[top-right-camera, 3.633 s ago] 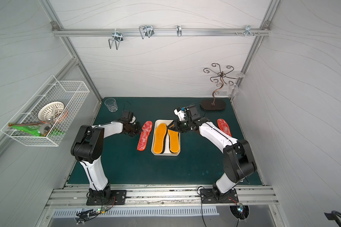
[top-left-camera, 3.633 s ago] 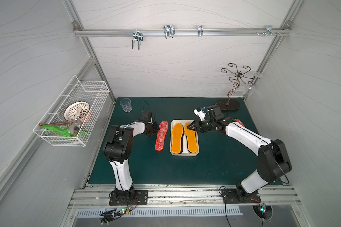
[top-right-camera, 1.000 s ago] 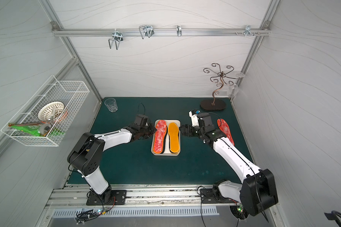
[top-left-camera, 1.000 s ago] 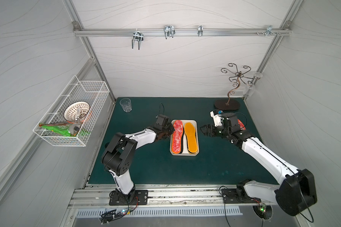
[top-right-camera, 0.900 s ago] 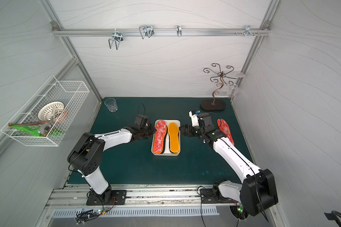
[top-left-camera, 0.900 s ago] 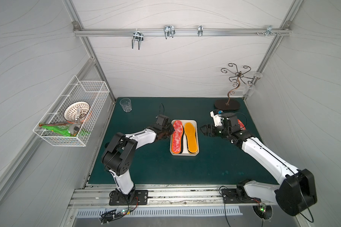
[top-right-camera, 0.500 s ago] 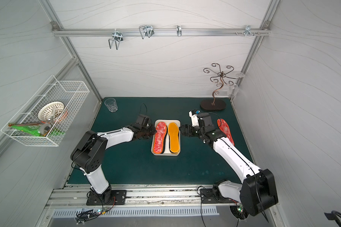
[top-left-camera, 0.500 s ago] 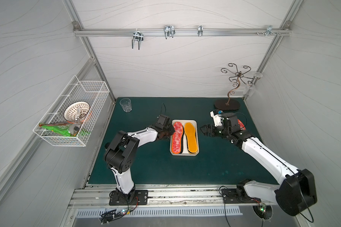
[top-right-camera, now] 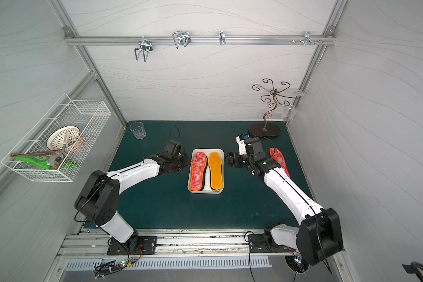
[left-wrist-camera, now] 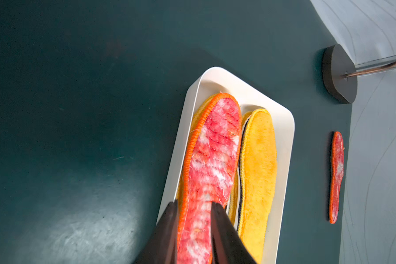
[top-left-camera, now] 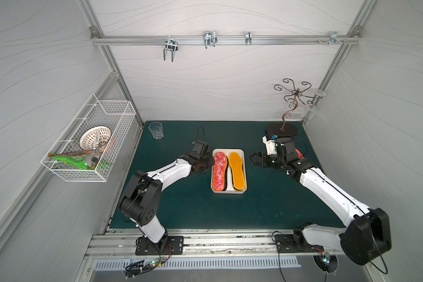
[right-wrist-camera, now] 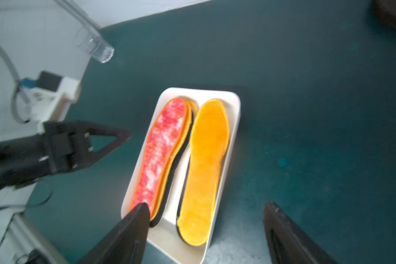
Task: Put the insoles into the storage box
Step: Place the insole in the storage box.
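Storage box (top-left-camera: 228, 191) sat mid-mat (top-left-camera: 181, 207), long side running near-far. Inside: red mottled insole (top-left-camera: 219, 171) on top of the left stack, orange and black edges showing under it; orange insole (top-left-camera: 236, 171) on top of the right stack. Left gripper (left-wrist-camera: 194, 203) was just beside the box's left wall, jaws partly apart, nothing pinched. Right gripper (right-wrist-camera: 206, 204) hovered right of the box, jaws wide, empty. Second red insole (top-right-camera: 279, 158) lay on the mat further right, partly hidden behind the right arm.
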Robot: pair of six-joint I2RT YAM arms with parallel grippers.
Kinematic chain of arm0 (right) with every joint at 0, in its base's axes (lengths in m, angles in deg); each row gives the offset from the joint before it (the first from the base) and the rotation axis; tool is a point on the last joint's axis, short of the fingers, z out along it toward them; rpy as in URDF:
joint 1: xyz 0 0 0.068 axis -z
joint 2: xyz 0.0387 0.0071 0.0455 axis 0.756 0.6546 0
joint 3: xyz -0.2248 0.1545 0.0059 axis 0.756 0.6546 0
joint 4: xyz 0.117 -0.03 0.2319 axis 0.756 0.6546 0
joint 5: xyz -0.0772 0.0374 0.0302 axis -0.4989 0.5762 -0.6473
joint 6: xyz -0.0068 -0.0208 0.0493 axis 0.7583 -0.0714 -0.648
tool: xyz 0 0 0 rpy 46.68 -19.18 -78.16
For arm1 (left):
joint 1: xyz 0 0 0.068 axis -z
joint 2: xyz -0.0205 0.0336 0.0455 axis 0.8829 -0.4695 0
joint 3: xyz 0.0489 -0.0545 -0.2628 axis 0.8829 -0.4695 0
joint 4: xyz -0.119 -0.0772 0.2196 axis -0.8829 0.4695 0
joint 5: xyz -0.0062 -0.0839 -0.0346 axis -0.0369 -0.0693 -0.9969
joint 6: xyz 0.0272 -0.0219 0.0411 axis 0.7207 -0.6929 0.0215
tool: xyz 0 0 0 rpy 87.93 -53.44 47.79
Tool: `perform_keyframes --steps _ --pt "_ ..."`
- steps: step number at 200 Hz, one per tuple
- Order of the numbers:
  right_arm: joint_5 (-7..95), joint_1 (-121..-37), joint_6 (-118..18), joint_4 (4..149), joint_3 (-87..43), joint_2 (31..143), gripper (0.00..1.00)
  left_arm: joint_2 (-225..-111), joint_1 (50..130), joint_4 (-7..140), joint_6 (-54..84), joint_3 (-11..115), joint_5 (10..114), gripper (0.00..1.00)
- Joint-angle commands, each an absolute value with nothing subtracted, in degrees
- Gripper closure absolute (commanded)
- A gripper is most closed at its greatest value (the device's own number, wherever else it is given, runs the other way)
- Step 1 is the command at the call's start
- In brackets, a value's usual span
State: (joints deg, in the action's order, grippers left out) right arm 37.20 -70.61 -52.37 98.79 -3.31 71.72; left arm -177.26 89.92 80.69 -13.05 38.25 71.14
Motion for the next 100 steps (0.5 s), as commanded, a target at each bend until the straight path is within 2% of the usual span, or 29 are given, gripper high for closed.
perform_keyframes --steps 1,21,42,65,83,100 --pt "27.45 -61.99 -56.97 107.20 -8.15 77.47 0.22 -171.96 90.28 83.98 -5.38 38.92 74.79 0.69" --pt "23.67 -54.49 -59.12 107.49 -9.45 83.53 0.28 -170.87 92.13 94.82 2.68 45.07 74.58 0.60" --pt "19.16 -49.55 -60.39 106.45 -10.54 88.70 0.41 -172.75 98.07 105.31 8.61 52.85 77.30 0.56" --pt "17.47 -45.90 -60.07 106.10 -13.52 93.87 0.51 -174.05 101.22 99.91 8.80 51.59 67.71 0.50" --pt "18.00 -43.71 -59.28 107.44 -16.67 98.16 0.52 -176.06 103.20 95.53 7.31 50.43 62.59 0.36" --pt "18.47 -42.22 -59.54 107.44 -17.71 100.66 0.57 -178.43 104.82 95.72 7.50 51.62 61.91 0.34"
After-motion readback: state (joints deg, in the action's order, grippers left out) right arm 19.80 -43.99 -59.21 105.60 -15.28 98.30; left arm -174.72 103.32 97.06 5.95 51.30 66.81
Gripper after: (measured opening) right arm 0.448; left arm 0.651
